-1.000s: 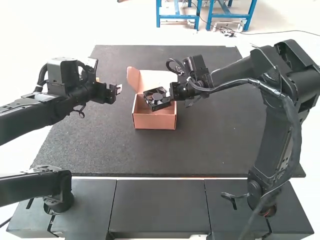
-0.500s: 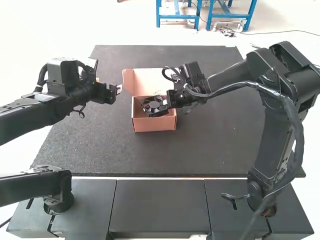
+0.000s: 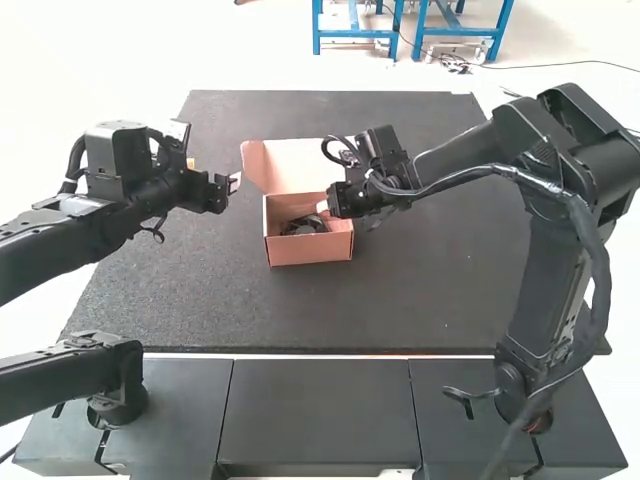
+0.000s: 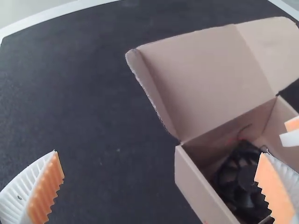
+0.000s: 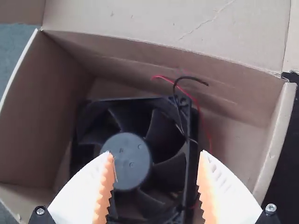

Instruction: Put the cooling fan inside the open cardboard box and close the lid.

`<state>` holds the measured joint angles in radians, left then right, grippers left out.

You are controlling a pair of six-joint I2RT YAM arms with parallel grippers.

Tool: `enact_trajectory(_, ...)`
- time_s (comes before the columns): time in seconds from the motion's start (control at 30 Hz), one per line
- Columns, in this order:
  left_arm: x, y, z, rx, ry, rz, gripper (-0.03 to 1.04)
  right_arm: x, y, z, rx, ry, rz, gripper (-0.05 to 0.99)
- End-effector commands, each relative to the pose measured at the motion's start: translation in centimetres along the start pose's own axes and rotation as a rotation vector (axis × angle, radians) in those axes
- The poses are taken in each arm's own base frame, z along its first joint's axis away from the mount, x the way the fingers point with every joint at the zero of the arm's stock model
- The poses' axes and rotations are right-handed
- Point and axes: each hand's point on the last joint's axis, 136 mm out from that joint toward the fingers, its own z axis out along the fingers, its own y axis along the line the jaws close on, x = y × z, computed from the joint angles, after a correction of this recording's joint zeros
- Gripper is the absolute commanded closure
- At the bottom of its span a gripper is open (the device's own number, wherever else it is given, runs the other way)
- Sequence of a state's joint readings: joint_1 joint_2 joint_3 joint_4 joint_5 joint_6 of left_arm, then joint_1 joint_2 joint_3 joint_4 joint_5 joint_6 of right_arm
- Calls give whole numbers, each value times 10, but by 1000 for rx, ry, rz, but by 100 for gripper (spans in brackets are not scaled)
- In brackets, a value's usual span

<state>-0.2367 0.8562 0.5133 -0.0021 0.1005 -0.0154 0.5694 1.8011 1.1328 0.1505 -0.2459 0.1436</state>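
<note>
Lowered since a second ago, the fan (image 5: 140,158) now lies inside the box (image 3: 308,246), whose lid (image 3: 290,162) stands open. Right pincer (image 3: 327,206) hangs released just above the fan; left pincer (image 3: 232,184) is spread wide beside the lid.

Cooling fan (image 5: 128,158): near edge masked by the right gripper (image 5: 155,155)'s own fingers and clipped by the frame in the right wrist view; in the high view, centre frame, just a dark sliver clears the box wall.
Cardboard box (image 3: 308,248): lid and body both run off the frame in the left wrist view.
Left gripper (image 4: 159,156): both fingers cut by the frame edge.
Left arm (image 3: 60,225): runs off the high view's left edge.
</note>
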Motion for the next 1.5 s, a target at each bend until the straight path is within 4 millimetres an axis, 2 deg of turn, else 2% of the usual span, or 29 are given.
enact_trajectory(0.0, -7, 1, -4, -10, -36, 9, 4, -19, 10, -16, -9, -59, -16, 40)
enact_trajectory(0.07, -13, 4, -4, -25, -70, 11, 4, -32, 12, -23, -10, -91, -21, 34)
enact_trajectory(0.2, -45, 16, -4, -91, -202, 19, 4, -68, 16, -44, 19, -191, -55, 22)
enact_trajectory(0.3, -53, 20, 10, -108, -204, 17, 4, -97, 18, -64, 51, -269, -104, 18)
enact_trajectory(0.43, -58, 28, 26, -125, -178, 1, 4, -118, -8, -81, 151, -318, -168, 13)
enact_trajectory(0.5, -61, 35, 29, -142, -183, -3, 4, -120, -30, -87, 190, -320, -159, 13)
enact_trajectory(0.6, -66, 46, 28, -168, -201, -8, 4, -112, -56, -86, 235, -308, -161, 14)
enact_trajectory(0.77, -60, 58, 27, -195, -186, -17, 4, -98, -84, -73, 257, -274, -135, 14)
enact_trajectory(1.1, -44, 76, 22, -230, -162, -35, 4, -117, -83, -52, 232, -288, -146, 15)
enact_trajectory(1.33, -35, 80, 22, -234, -145, -40, 4, -131, -81, -50, 221, -309, -147, 31)
enact_trajectory(1.43, -33, 80, 22, -234, -141, -41, 4, -128, -80, -48, 212, -302, -145, 40)
enact_trajectory(1.47, -33, 79, 22, -234, -142, -41, 4, -128, -79, -48, 207, -302, -144, 40)
